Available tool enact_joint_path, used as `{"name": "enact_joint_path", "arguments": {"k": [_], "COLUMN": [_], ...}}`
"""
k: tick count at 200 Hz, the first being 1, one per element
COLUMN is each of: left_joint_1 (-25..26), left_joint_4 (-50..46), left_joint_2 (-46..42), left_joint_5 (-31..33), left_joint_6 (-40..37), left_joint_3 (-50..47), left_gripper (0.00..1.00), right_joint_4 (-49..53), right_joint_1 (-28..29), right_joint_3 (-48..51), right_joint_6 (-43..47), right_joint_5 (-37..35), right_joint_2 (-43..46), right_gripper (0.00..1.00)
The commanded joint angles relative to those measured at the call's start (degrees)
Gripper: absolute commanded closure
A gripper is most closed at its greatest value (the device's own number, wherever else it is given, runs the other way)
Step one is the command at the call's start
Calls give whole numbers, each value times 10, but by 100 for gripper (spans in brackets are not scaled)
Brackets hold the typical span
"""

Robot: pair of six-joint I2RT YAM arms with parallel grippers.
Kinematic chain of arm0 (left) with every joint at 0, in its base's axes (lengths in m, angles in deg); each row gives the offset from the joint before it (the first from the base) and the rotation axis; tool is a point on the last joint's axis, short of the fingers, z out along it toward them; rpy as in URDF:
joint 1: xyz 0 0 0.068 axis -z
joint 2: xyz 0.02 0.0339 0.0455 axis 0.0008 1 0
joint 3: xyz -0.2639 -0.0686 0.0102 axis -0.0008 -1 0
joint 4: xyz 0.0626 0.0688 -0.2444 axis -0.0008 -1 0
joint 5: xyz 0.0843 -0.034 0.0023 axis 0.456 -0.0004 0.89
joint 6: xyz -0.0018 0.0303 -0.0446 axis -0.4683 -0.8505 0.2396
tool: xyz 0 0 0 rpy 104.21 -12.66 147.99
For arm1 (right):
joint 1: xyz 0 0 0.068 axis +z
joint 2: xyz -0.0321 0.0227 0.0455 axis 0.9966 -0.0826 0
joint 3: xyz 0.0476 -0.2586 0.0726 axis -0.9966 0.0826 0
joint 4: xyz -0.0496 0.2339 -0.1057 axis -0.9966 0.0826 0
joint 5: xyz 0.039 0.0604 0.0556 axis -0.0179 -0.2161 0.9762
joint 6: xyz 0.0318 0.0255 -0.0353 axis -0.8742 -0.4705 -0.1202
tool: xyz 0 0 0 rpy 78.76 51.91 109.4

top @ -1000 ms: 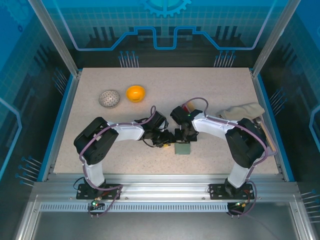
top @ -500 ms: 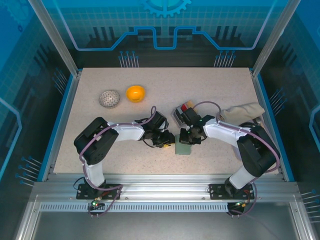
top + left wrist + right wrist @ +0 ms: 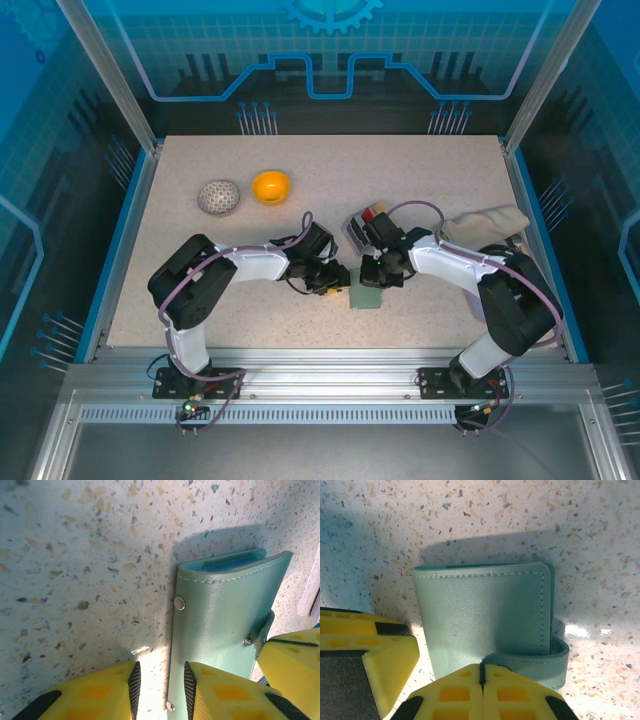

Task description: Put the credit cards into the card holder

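Your card holder [image 3: 365,297] lies folded shut between the 2 arms, left gripper [image 3: 160,680] part-open astride its edge gripping nothing, right gripper [image 3: 481,680] closed tight at the snap tab [image 3: 530,662], credit cards [image 3: 367,217] stacked just behind, 0 in yet.

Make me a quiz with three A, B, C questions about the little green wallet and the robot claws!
1. Where on the table is the card holder?
A) at the far edge
B) by the tips of the left claw and the right claw
C) at the left edge

2. What colour is the card holder?
A) red
B) orange
C) grey-green

3. How is the right claw?
A) shut
B) wide open
C) holding a red card

Answers:
1 is B, because the top view shows the card holder right at both claws' tips.
2 is C, because both wrist views show a grey-green cover.
3 is A, because its yellow fingers press together.
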Motion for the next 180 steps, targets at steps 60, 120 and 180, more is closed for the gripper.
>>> {"name": "enact_joint_path", "arguments": {"k": [60,120,180], "left_joint_1": [7,7,7], "left_joint_4": [-21,-24,-34], "left_joint_2": [8,6,6], "left_joint_5": [-10,-8,-5], "left_joint_6": [-10,-11,-14], "left_joint_3": [22,22,28], "left_gripper": [67,68,68], "right_joint_4": [-7,-32,-16], "right_joint_1": [-9,-18,-21], "right_joint_3": [18,70,23], "right_joint_6": [-7,-19,-1], "right_joint_5": [4,3,30], "right_joint_2": [-35,-42,-5], "right_gripper": [100,100,100]}}
